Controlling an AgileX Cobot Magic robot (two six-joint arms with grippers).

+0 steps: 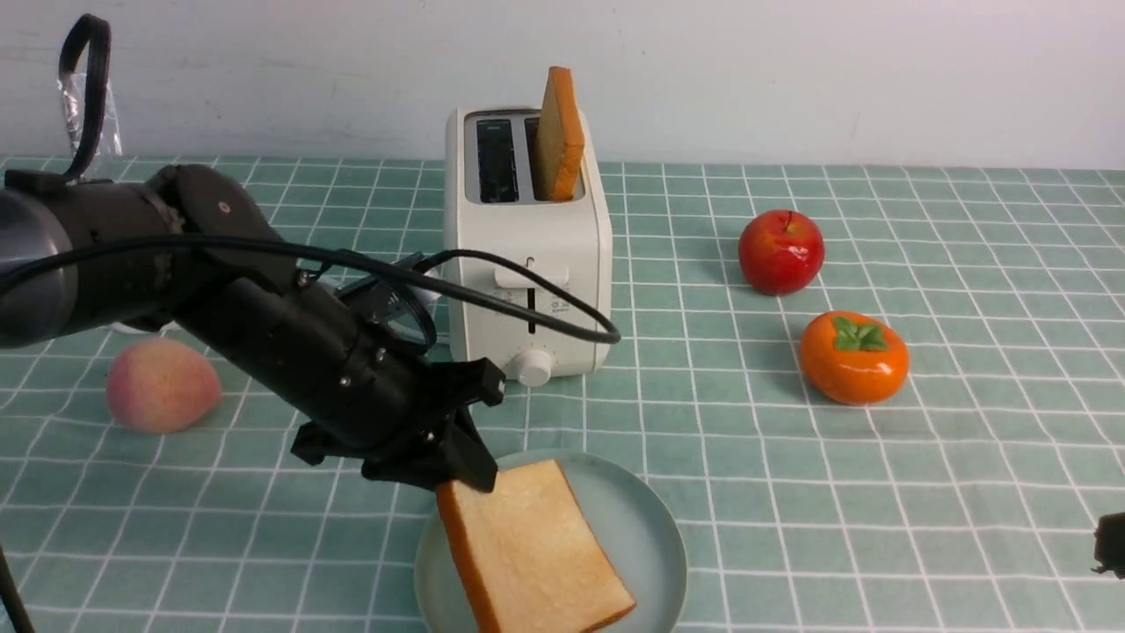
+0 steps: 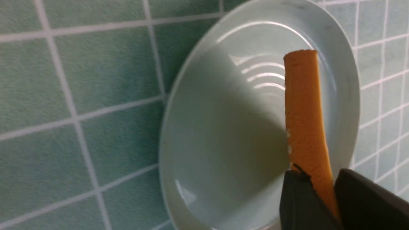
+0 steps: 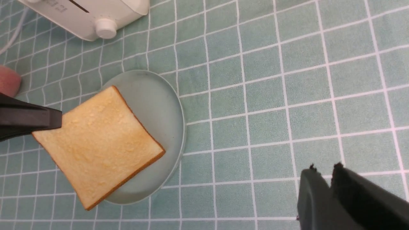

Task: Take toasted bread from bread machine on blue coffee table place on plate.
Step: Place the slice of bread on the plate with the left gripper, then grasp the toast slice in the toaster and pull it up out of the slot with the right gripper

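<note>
My left gripper (image 1: 475,475) (image 2: 319,179) is shut on a corner of one slice of toasted bread (image 1: 536,545) (image 2: 303,111) (image 3: 99,143). The slice hangs tilted, low over the pale blue-green plate (image 1: 642,536) (image 2: 223,143) (image 3: 159,105) near the front of the blue coffee table (image 1: 879,492). A second slice (image 1: 560,132) stands upright in the right slot of the cream bread machine (image 1: 527,264) (image 3: 96,12) behind the plate. My right gripper (image 3: 324,167) hovers over bare cloth right of the plate, slightly open and empty; only its tip (image 1: 1109,543) shows at the front view's right edge.
A red apple (image 1: 780,251) and an orange persimmon (image 1: 852,356) sit right of the toaster. A peach (image 1: 161,384) (image 3: 8,80) lies left of it, under my left arm. The toaster's left slot is empty. A white wall backs the table.
</note>
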